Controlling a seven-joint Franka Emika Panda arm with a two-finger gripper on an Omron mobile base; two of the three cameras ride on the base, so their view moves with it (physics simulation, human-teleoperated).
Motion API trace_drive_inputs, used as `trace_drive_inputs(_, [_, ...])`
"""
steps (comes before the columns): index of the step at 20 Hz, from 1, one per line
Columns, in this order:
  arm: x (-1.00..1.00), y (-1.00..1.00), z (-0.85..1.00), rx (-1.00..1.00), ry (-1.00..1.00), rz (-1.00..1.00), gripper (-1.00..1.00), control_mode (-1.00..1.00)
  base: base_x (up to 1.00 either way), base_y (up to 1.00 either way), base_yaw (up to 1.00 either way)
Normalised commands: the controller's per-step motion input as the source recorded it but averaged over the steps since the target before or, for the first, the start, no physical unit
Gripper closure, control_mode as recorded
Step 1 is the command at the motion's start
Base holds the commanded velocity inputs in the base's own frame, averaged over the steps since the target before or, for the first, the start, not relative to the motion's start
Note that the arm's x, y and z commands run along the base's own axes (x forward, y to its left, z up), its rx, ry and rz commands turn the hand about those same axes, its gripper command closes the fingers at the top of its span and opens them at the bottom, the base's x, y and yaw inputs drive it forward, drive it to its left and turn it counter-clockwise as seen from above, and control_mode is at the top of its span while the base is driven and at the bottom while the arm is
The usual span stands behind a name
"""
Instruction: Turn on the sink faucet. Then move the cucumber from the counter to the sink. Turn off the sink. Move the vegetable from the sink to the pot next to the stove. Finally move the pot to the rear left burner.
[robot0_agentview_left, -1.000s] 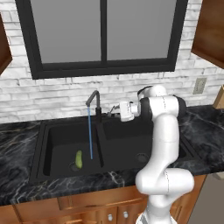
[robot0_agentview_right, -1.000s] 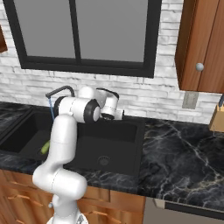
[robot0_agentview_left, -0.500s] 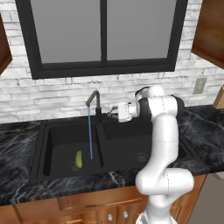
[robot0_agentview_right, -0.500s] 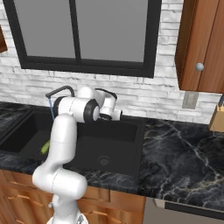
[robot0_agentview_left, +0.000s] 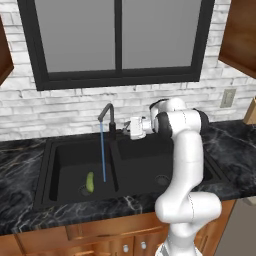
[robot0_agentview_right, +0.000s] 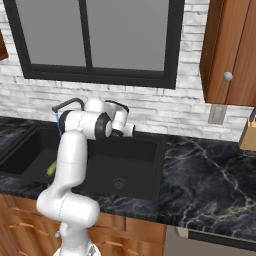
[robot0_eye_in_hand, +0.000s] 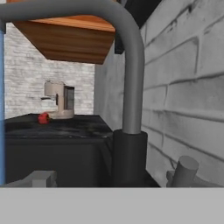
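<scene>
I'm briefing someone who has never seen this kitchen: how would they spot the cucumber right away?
Find the black double-basin sink below the window. In its left basin, beside the round drain and the blue water stream from the faucet, lies the cucumber, the one small yellowish-green oblong on black.

1. The counter (robot0_agentview_left: 235, 145) is glossy black marble with pale veins
2. The sink (robot0_agentview_left: 75, 165) looks smooth, matt black
3. The sink faucet (robot0_agentview_left: 107, 120) is smooth dark metal, greyish in the hand view
4. The cucumber (robot0_agentview_left: 90, 182) has a smooth yellowish-green skin
5. The cabinets (robot0_agentview_right: 232, 50) are brown wood with a soft sheen
6. The wall (robot0_agentview_left: 60, 107) is rough whitish brick
7. The window frame (robot0_agentview_left: 117, 77) is matt black
</scene>
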Motion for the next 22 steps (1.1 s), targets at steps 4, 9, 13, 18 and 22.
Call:
trace_drive_inputs(4, [0.00, 0.33, 0.11, 0.00, 0.00, 0.00, -1.00, -1.00, 0.00, 0.00, 0.00])
trace_drive_inputs(9, [0.00, 0.39, 0.18, 0.00, 0.00, 0.00, -1.00, -1.00, 0.00, 0.00, 0.00])
trace_drive_inputs(13, [0.00, 0.45, 0.17, 0.00, 0.00, 0.00, -1.00, -1.00, 0.00, 0.00, 0.00])
trace_drive_inputs(18, [0.00, 0.40, 0.09, 0.00, 0.00, 0.00, -1.00, -1.00, 0.00, 0.00, 0.00])
trace_drive_inputs(22, [0.00, -0.05, 0.00, 0.00, -0.03, 0.00, -1.00, -1.00, 0.00, 0.00, 0.00])
